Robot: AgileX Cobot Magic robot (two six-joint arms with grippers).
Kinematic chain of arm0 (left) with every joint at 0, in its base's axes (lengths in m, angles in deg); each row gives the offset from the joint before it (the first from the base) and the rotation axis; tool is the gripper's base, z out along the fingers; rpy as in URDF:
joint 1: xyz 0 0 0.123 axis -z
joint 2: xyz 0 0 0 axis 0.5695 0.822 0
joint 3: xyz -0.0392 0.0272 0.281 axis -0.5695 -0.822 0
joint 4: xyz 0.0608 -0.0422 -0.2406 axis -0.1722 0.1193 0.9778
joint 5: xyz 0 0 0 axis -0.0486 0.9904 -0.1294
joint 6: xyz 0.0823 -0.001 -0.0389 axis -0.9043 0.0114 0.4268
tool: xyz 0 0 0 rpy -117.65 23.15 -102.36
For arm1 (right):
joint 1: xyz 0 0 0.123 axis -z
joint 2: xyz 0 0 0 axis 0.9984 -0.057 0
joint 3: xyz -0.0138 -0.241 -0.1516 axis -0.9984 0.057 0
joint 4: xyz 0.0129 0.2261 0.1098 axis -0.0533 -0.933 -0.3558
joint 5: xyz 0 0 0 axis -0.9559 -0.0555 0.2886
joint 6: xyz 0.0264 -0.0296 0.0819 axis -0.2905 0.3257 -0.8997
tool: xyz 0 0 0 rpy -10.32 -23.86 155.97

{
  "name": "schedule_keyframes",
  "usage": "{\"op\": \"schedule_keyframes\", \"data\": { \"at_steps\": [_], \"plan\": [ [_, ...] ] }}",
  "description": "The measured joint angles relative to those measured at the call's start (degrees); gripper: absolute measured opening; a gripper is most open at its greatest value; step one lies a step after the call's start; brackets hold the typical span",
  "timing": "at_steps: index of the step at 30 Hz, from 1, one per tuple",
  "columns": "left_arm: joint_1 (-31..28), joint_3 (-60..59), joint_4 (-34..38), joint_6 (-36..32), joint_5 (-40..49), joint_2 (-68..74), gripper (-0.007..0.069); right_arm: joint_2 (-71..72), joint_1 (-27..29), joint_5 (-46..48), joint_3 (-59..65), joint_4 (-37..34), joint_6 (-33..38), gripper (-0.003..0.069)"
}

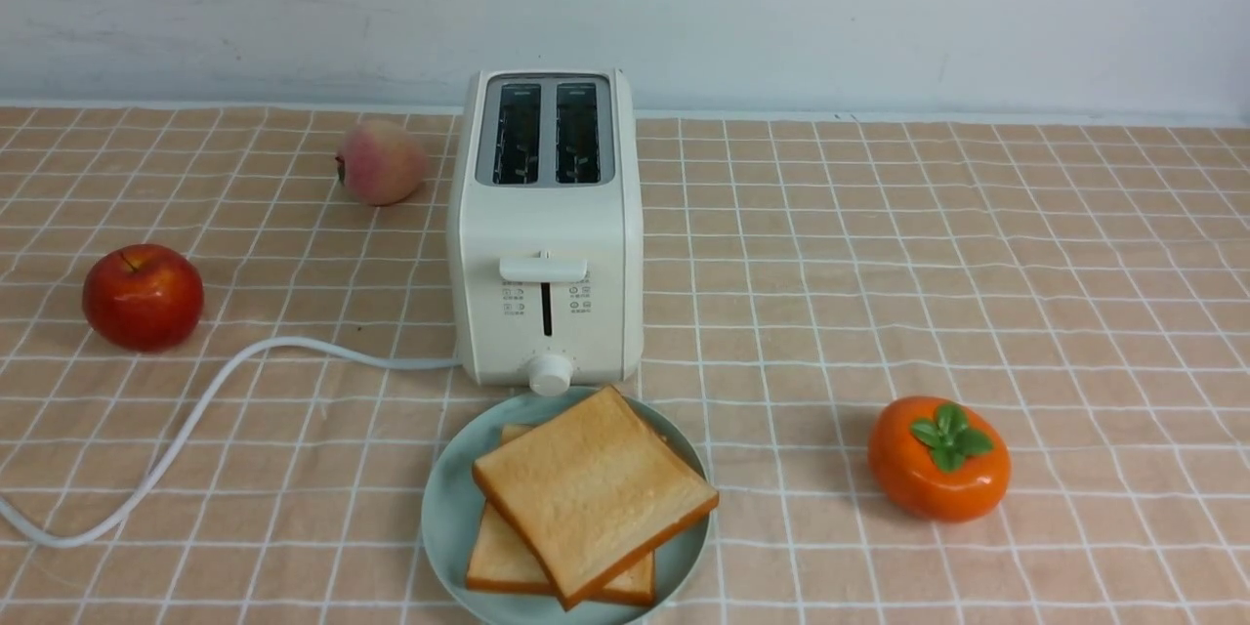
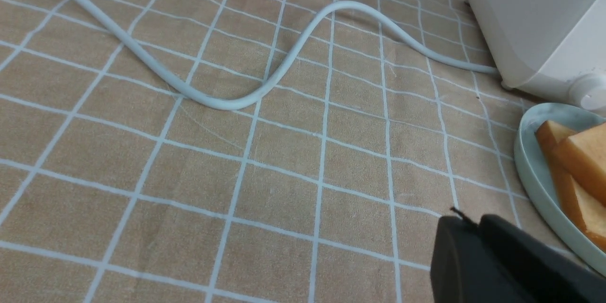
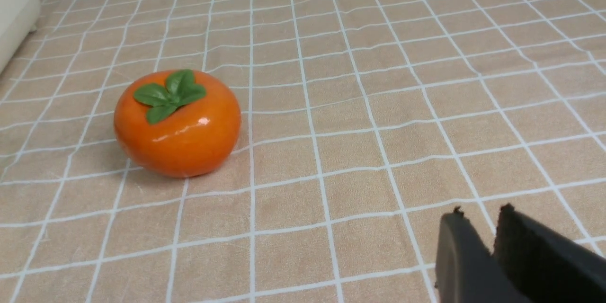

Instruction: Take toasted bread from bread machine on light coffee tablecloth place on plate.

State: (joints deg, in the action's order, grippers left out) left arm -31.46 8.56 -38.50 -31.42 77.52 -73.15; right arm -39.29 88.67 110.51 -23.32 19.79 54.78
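Note:
Two slices of toasted bread lie stacked on the mint-green plate (image 1: 444, 518) in front of the bread machine (image 1: 547, 244). The top slice (image 1: 591, 488) is turned at an angle over the lower slice (image 1: 498, 562). Both toaster slots look empty. Neither arm shows in the front view. In the left wrist view my left gripper (image 2: 468, 220) hangs shut and empty over the tablecloth (image 2: 236, 175), just beside the plate's rim (image 2: 530, 161) and the toast (image 2: 584, 161). My right gripper (image 3: 480, 215) stands slightly open over bare cloth with nothing between its fingers.
The toaster's white cord (image 1: 195, 420) snakes off to the left. A red apple (image 1: 144, 296) and a peach (image 1: 381, 161) lie left of the toaster. An orange persimmon (image 1: 939, 457) sits to the right, and in the right wrist view the persimmon (image 3: 177, 123) lies away from the fingers.

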Motion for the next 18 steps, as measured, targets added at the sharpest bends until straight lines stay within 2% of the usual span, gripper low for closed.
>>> {"op": "schedule_keyframes", "data": {
  "at_steps": [18],
  "plan": [
    [-0.1,0.0,0.0,0.0,0.0,0.0,0.0055,0.0,0.0,0.0,0.0,0.1,0.0,0.0143]
  ]
}}
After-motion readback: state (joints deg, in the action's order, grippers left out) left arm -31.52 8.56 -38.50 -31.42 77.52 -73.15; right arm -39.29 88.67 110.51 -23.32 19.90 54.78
